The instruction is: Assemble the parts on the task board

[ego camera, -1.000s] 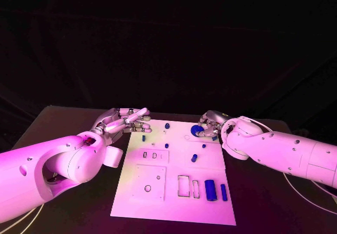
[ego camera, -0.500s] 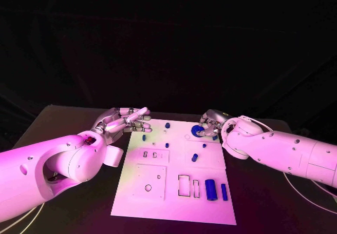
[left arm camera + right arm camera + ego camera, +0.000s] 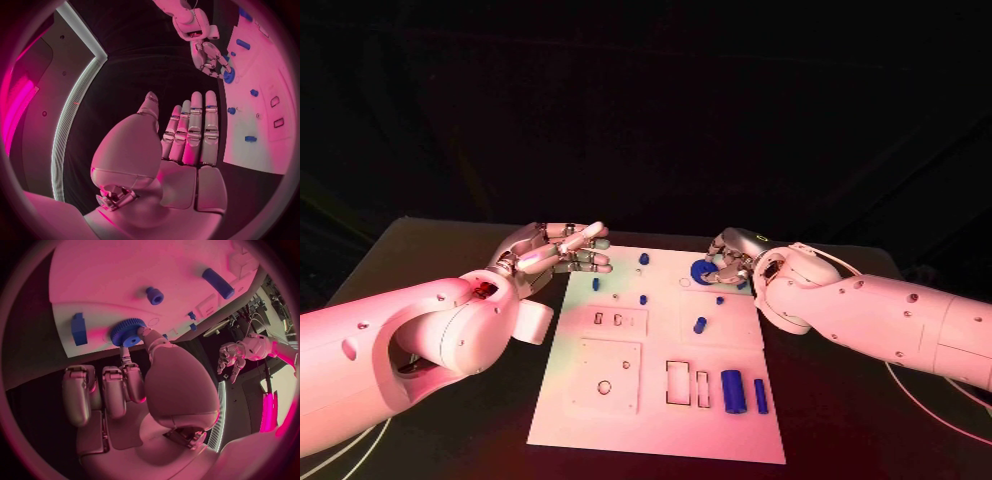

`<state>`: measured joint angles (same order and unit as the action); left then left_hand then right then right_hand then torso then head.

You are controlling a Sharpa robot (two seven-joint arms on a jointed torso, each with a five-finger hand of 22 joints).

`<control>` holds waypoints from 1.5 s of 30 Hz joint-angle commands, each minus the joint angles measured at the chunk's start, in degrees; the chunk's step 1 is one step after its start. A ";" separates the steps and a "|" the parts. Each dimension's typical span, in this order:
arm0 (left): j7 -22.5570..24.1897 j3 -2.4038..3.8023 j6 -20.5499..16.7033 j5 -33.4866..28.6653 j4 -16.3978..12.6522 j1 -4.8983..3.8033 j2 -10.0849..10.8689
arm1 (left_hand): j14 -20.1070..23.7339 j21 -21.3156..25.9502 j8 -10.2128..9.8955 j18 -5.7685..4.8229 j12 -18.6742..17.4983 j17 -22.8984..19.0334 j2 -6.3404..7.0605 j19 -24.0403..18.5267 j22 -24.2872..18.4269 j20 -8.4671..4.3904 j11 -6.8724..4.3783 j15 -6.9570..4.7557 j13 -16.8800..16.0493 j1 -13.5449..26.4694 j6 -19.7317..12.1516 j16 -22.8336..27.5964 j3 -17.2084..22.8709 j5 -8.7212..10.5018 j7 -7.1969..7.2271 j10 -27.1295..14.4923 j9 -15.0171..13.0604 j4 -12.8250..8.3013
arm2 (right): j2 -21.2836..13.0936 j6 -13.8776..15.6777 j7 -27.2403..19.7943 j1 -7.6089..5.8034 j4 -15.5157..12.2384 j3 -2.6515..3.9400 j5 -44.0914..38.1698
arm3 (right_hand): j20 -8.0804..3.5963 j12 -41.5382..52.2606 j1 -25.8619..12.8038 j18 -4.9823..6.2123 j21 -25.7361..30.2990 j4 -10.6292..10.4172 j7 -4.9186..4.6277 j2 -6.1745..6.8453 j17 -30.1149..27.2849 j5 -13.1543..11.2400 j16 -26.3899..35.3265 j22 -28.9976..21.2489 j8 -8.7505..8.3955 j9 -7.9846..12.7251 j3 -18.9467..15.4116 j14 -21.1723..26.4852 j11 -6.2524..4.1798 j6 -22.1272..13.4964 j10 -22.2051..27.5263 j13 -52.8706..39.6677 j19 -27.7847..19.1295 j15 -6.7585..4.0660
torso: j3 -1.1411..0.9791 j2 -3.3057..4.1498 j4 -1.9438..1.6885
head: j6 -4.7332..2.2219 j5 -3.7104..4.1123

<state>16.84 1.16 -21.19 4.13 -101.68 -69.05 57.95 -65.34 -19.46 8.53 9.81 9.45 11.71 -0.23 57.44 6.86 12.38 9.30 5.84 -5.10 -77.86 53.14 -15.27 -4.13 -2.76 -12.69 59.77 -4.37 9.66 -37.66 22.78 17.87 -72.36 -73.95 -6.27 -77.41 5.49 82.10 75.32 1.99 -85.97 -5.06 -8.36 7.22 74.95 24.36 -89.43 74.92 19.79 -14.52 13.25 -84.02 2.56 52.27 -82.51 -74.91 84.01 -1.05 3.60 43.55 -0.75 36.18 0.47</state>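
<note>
Right hand [image 3: 733, 258] pinches the blue gear [image 3: 128, 332] at the task board [image 3: 661, 420] — left hand [image 3: 557, 250] hovers, fingers straight, holding nothing.

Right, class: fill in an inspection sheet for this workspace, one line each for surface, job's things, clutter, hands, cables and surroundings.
Surface: black table, task board lying flat in its middle.
Job's things: blue gear at the board's far right; two blue bars near its near right corner; small blue parts mid-board.
Clutter: nothing seen.
Hands: right hand pinches the gear; left hand holds nothing, fingers straight, beside the board's far left corner.
Cables: thin pale cables under the right arm.
Surroundings: dark backdrop.
</note>
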 commanded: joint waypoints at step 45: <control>0.10 0.04 1.25 -0.13 0.63 -0.08 -1.37 | 0.27 0.29 -0.25 0.71 -0.31 0.06 -0.45 0.08 -0.08 0.19 0.01 0.26 0.04 0.19 -0.29 0.26 -0.44 -0.12 -0.09 -0.26 0.06 0.10 | 14.95 2.36 0.78 0.05 4.64 -0.10 -7.44 | -0.70 0.36 -0.79 -0.78 -0.61 -0.34 1.47 0.07 14.57 1.01 -0.35 10.82 -1.52 -0.95 1.07 -5.86 -0.29 2.17 -0.22 -6.48 2.71 -0.52 | 0.02 0.02 -0.11 | -0.15 -0.17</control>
<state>16.70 1.16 -21.04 4.12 -100.96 -69.06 56.74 -65.34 -19.46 8.54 9.81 9.45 11.68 -0.22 57.44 6.88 12.38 9.30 5.84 -5.10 -77.86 53.14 -15.27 -4.28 -2.77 -12.69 59.78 -4.38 9.82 -22.95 25.45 18.28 -72.36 -69.61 -6.32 -83.90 5.10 82.40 74.54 2.10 -86.45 -5.47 -8.06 7.64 74.92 25.07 -89.42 74.94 18.15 -15.42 13.95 -84.02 2.36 52.70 -82.72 -74.94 84.00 -1.04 3.63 43.59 -0.86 36.08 0.31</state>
